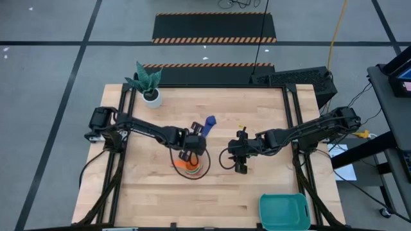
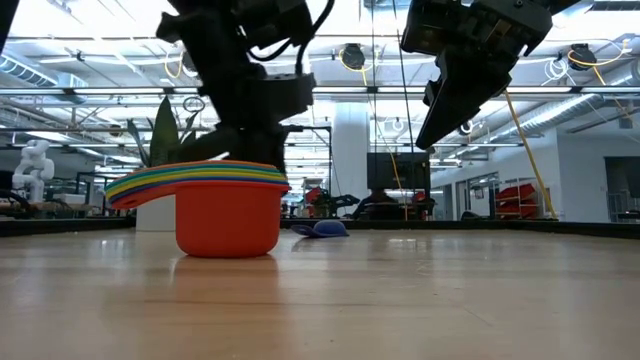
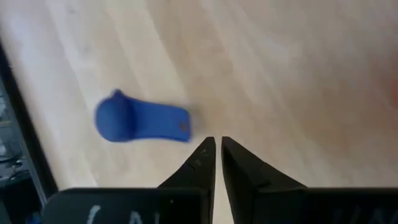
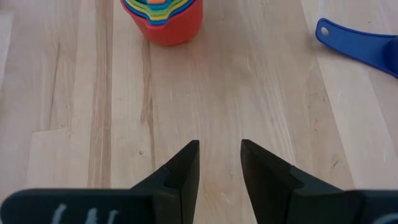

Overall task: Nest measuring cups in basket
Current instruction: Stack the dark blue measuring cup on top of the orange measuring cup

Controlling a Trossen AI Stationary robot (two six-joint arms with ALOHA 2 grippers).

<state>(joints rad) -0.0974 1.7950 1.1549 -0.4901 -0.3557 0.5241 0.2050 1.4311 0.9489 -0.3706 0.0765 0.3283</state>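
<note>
One nested stack of measuring cups point(image 1: 191, 165) stands mid-table beside the left gripper point(image 1: 190, 154), its fingers nearly closed on nothing. The blue cup point(image 1: 209, 123) lies apart at one o'clock. The right gripper point(image 1: 241, 168), parted and empty, hovers at three o'clock over bare wood. The basket point(image 1: 284, 211) sits at the table's point(image 1: 154, 205) five-o'clock corner.

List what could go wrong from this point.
1. One blue cup lies alone on the table, away from the nested stack; the set could reach the basket incomplete.
2. The left gripper hangs close beside the stack with its fingers almost shut, so it might knock it.
3. The basket sits at the table's edge, a long carry for a loose stack.
</note>
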